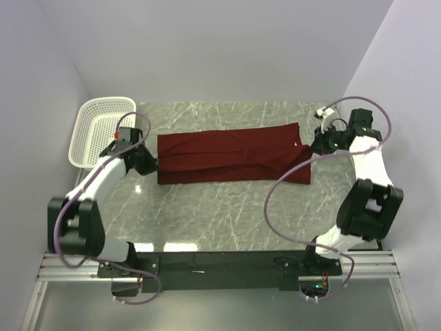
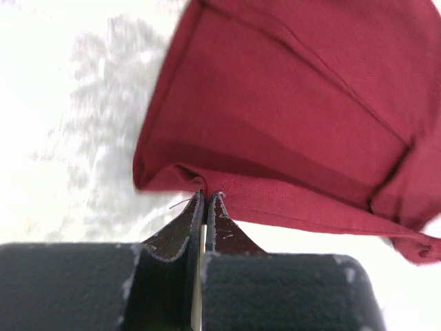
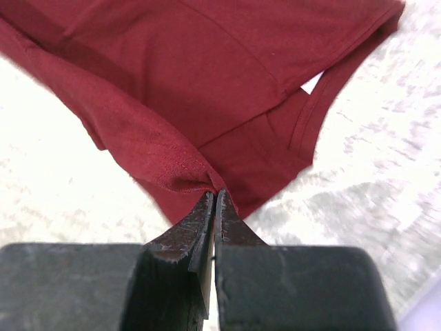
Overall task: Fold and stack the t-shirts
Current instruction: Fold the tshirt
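Top cam looks down from above and behind the arm bases [image 1: 127, 265] at the whole table [image 1: 207, 214], and both wrist cams sit super close, peering past their fingers [image 2: 176, 234] at opposite ends of the same shirt [image 1: 227, 155].

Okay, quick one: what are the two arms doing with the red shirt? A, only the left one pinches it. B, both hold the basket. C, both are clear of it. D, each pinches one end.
D: the left gripper has its jaws shut on the left end of the shirt, and the right gripper has its jaws shut on the right end.
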You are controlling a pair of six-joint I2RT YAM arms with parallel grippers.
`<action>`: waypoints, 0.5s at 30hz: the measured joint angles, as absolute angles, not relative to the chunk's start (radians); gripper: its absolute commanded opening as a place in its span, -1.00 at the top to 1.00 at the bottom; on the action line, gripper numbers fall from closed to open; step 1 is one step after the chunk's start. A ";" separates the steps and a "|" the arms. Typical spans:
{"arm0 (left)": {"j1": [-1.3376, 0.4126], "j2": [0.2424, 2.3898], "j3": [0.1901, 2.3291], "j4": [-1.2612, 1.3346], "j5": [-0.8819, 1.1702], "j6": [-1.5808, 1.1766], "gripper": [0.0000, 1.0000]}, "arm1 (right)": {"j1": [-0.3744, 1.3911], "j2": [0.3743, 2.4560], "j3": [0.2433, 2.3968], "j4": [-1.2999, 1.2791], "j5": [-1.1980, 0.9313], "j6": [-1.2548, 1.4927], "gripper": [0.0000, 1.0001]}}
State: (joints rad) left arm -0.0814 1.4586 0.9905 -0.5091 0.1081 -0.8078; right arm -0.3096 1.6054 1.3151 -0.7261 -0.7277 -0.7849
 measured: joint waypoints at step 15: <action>-0.081 1.153 0.629 -0.530 0.205 -0.811 0.99 | -0.339 1.213 1.003 -0.880 -0.775 -1.065 1.00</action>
